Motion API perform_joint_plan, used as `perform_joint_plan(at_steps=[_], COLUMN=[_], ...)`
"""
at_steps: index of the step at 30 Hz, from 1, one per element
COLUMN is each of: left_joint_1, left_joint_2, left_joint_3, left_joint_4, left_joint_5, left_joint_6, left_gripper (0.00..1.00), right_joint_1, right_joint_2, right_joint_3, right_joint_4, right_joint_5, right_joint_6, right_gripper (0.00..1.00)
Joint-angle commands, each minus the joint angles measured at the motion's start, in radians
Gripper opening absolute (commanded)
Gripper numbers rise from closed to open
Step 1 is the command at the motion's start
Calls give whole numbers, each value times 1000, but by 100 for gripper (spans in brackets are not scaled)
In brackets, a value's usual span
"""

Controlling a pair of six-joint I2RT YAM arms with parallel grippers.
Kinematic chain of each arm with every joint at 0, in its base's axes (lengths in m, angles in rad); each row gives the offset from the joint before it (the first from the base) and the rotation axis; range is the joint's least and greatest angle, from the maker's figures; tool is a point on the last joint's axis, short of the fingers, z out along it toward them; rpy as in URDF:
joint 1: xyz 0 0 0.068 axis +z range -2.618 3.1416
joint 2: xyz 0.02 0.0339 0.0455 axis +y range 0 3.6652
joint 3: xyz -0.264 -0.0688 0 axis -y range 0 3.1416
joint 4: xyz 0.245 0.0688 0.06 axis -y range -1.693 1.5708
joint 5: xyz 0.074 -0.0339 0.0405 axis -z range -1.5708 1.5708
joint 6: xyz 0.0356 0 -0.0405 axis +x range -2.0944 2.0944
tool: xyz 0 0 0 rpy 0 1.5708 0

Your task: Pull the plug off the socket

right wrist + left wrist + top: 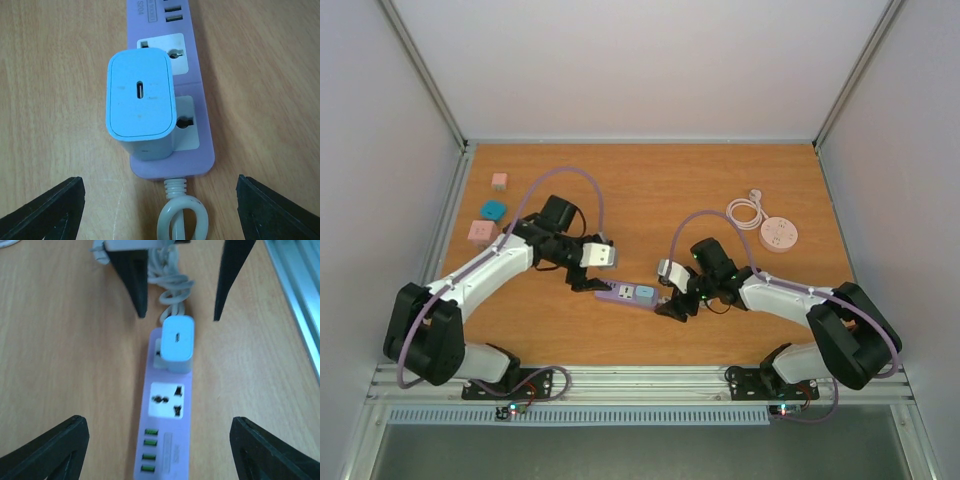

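Note:
A purple power strip [623, 293] lies on the wooden table between my two grippers. A light blue plug [645, 294] sits in its socket at the cable end. In the left wrist view the plug [177, 342] stands beyond an empty socket on the strip [165, 440]. My left gripper [590, 284] is open, with its fingers either side of the strip's USB end [157, 425]. My right gripper [672, 306] is open and straddles the cable end [159, 182], just short of the plug [141, 100] on the strip [197, 150]. Neither gripper touches the plug.
The strip's white cable [182, 220] coils off behind the plug end. A round pink socket [779, 233] with a white cord [747, 210] lies at the back right. A small pink cube [499, 181], a teal block [493, 209] and a pink block [482, 232] sit at the left.

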Motion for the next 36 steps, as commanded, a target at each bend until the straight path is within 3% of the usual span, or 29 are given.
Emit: perform_joint_plan(at_steps=[1, 17, 28, 36], left_joint_1=[-62, -230, -252, -263], left_joint_2=[-24, 84, 162, 193], left_joint_3=[-48, -131, -143, -153], left_joint_4=[164, 437, 500, 544], left_joint_5=[69, 16, -14, -39], left_joint_6=[-66, -166, -175, -202], left_gripper=[77, 60, 58, 45], right_joint_1=[-3, -4, -3, -4], right_joint_2=[-15, 102, 134, 131], right_joint_3=[-34, -26, -7, -2], right_joint_4=[106, 169, 168, 161], right_joint_5=[-28, -3, 11, 9], right_joint_6=[-56, -123, -121, -118], right_gripper=[84, 78, 73, 72])
